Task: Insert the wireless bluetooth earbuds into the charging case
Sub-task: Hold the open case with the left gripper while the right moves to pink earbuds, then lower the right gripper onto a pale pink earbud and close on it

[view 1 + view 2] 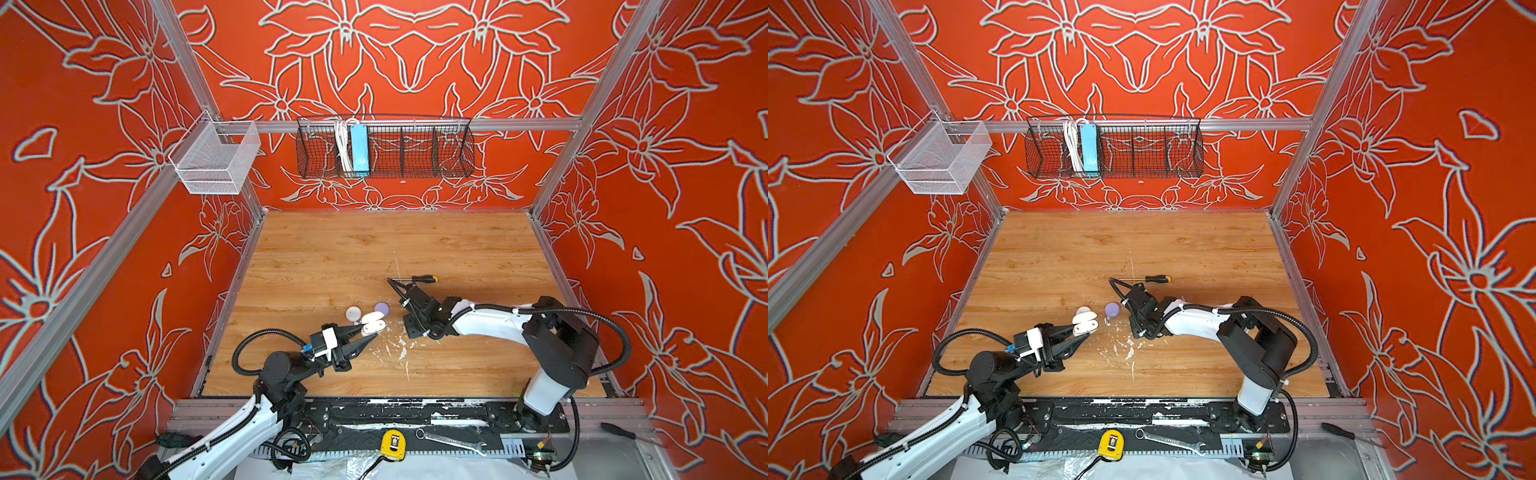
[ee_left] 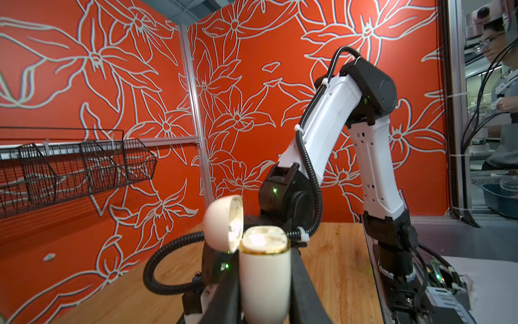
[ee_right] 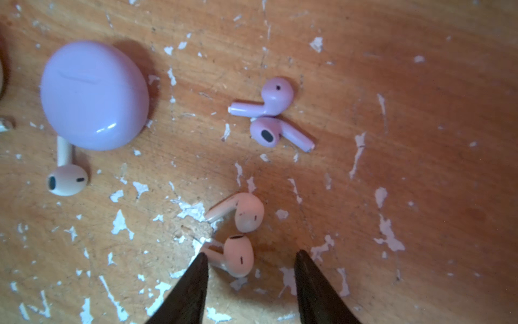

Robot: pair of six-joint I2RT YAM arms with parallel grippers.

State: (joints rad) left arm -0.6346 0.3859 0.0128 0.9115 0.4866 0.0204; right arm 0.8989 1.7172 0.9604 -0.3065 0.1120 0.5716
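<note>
**A:** Where does the earbud lie from the right end effector [image 3: 251, 252]?

**B:** Straight under it, on the worktop [image 3: 420, 84]. The nearest white earbud [image 3: 238, 256] sits between the two fingers, which stand spread and are pinching nothing. Its stem points at one finger and seems to touch that tip. The head stops short of the other finger.

**A:** So the long axis runs along the closing line?

**B:** Roughly. I'd judge a squeeze would catch it end to end, and it might slip out.

**A:** Is anything crowding it?

**B:** A second white earbud [image 3: 246, 211] lies just beyond, the two heads almost touching. The lilac pair [image 3: 276, 94] lies farther on. A closed lilac case [image 3: 94, 94] sits off to the side with a third white earbud [image 3: 67, 176] against it.

**A:** And the charging case?

**B:** The left end effector [image 1: 369, 330] is holding the white charging case [image 2: 265, 280]. Its lid [image 2: 221, 224] is swung open, and the case is near the right arm. That makes the right arm the one for the pickup.
</note>
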